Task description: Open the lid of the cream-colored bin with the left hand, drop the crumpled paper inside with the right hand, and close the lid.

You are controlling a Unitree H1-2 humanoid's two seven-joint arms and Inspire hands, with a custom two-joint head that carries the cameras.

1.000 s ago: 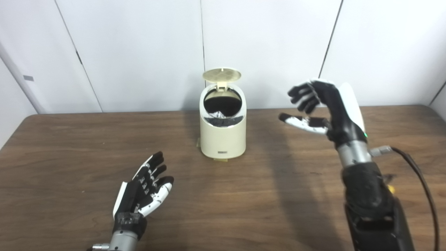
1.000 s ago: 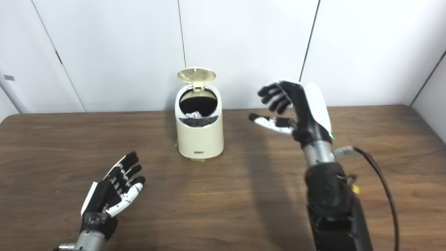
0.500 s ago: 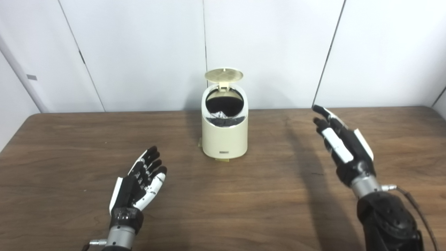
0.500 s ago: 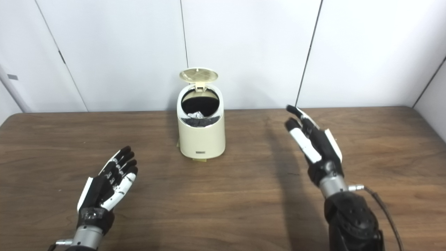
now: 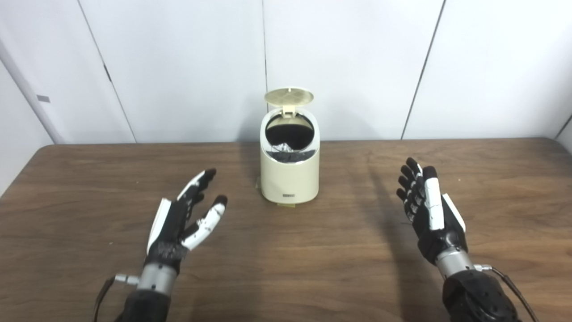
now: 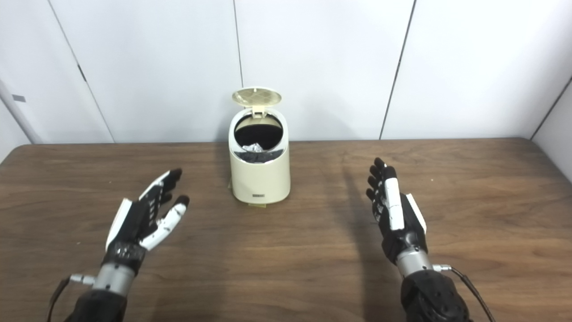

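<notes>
The cream-colored bin (image 5: 290,179) stands at the back middle of the table with its round lid (image 5: 289,95) tipped up on the rear hinge. Inside the dark opening lies the crumpled paper (image 5: 281,147), pale grey against the black liner. My left hand (image 5: 181,221) hovers open, palm facing right, front left of the bin and well apart from it. To the bin's front right my right hand (image 5: 429,210) is open too, fingers straight and holding nothing.
The brown wooden table (image 5: 313,250) runs to a white panelled wall (image 5: 178,67) right behind the bin. A cable (image 5: 514,290) trails from my right wrist at the bottom right.
My right hand has dropped from beside the bin's top and pulled back toward me, its fingers straightening. My left hand has lifted and moved slightly forward. The lid has stayed up.
</notes>
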